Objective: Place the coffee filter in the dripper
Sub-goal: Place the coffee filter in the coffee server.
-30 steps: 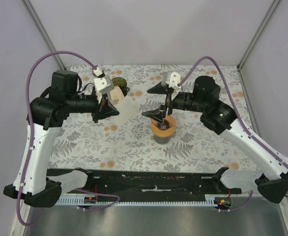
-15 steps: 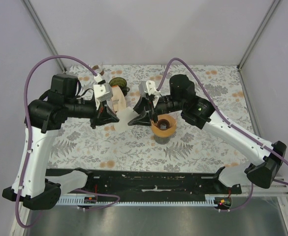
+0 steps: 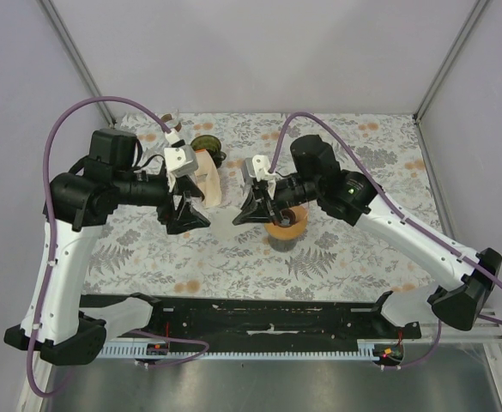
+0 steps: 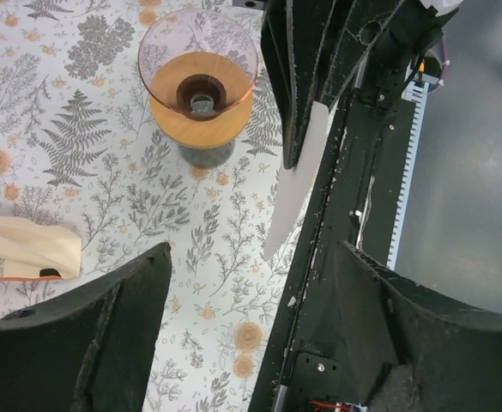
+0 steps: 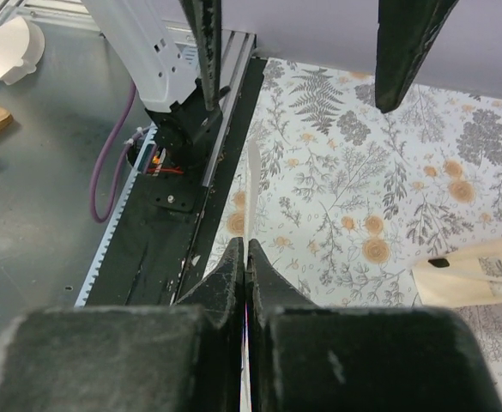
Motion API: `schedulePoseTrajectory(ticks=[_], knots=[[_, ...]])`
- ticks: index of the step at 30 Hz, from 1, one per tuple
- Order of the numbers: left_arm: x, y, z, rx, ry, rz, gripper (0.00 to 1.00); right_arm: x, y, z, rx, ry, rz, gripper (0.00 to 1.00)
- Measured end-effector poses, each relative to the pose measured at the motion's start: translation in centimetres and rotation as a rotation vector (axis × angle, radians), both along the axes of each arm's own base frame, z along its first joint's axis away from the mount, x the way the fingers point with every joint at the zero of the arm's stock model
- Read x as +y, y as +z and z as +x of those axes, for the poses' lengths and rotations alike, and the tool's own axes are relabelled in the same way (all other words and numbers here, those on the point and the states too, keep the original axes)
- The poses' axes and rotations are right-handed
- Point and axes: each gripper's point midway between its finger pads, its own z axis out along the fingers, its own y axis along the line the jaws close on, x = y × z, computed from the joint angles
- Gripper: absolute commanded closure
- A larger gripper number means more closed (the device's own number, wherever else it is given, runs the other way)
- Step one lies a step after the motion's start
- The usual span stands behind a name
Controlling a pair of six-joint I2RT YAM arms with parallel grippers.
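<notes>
Just left of the dripper point(image 3: 285, 221), above the fern-print cloth point(image 3: 336, 257), the two grippers meet tip to tip. From overhead the coffee filter shows as a white sheet between them.

The left wrist view shows the filter point(image 4: 300, 172) as a long white sliver held edge-on. Its upper part is pinched in the dark fingers of the right gripper point(image 3: 249, 210), and its free end hangs clear of the cloth. The glass dripper with its orange collar stands at the top, a little left of the middle, in that view, nothing inside it.

The left gripper point(image 3: 189, 215) stands wide open, one finger point(image 4: 87, 335) on each side of the filter's end and neither touching it.

The right wrist view shows the right jaws pressed flat together on the paper's thin edge point(image 5: 252, 184). A beige pouch point(image 3: 208, 176) lies on the cloth behind the left gripper.
</notes>
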Motion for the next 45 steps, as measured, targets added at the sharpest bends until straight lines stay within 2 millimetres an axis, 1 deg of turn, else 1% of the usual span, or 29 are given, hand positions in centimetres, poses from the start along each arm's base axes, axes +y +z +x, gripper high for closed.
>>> schedulePoseTrajectory(ticks=[1,2,3,4,5,7,8,11,13,16,19,22,24,28,31,32,40,45], knots=[[0.0,0.0,0.1,0.001,0.004,-0.002,0.36,-0.1,-0.2,-0.1,0.002,0.001,-0.007,1.00],[-0.1,0.1,0.2,0.003,0.007,-0.005,0.58,-0.2,-0.3,-0.2,0.004,0.002,-0.015,1.00],[-0.2,0.1,0.2,0.009,0.008,-0.009,0.72,-0.3,-0.5,-0.2,0.007,0.003,-0.020,1.00],[-0.2,0.2,0.2,0.018,0.009,-0.015,0.84,-0.3,-0.6,-0.2,0.010,0.003,-0.025,1.00],[-0.3,0.3,0.2,0.021,0.008,-0.021,0.89,-0.4,-0.7,-0.3,0.015,0.003,-0.030,1.00],[-0.6,0.5,0.3,0.016,0.004,-0.035,0.88,-0.4,-0.6,-0.4,0.020,0.004,-0.035,1.00],[-0.6,0.6,0.3,0.015,0.003,-0.037,0.84,-0.4,-0.4,-0.3,0.020,0.004,-0.034,1.00],[-0.7,0.6,0.2,0.016,-0.005,-0.043,0.66,-0.3,0.0,-0.2,0.015,0.003,-0.030,1.00],[-0.7,0.6,0.0,0.019,-0.017,-0.044,0.59,-0.3,0.0,-0.2,0.016,0.001,-0.033,1.00],[-0.8,0.5,-0.4,0.013,-0.046,-0.044,0.57,-0.3,-0.1,0.0,0.016,-0.011,-0.040,1.00],[-0.9,0.5,-0.7,-0.001,-0.076,-0.048,0.57,-0.3,-0.2,0.1,0.021,-0.015,-0.047,1.00],[-1.0,0.5,-0.8,-0.007,-0.086,-0.050,0.60,-0.1,-0.1,0.3,0.022,-0.015,-0.048,1.00],[-1.0,0.4,-0.8,0.000,-0.089,-0.051,0.65,0.0,-0.1,0.4,0.026,-0.014,-0.051,1.00],[-1.2,-0.3,-0.8,0.028,-0.090,-0.046,0.87,0.1,-0.3,0.4,0.033,-0.012,-0.056,1.00],[-1.3,-0.5,-0.5,0.041,-0.075,-0.044,0.96,0.1,-0.4,0.4,0.036,-0.011,-0.059,1.00],[-1.3,-0.4,-0.3,0.040,-0.070,-0.045,0.98,0.1,-0.4,0.4,0.036,-0.011,-0.059,1.00],[-1.2,-0.3,0.8,0.030,-0.014,-0.040,0.98,0.1,-0.3,0.3,0.038,-0.004,-0.058,1.00],[-1.3,-0.6,1.0,0.038,-0.008,-0.038,0.98,0.1,-0.4,0.3,0.038,-0.004,-0.058,1.00]])
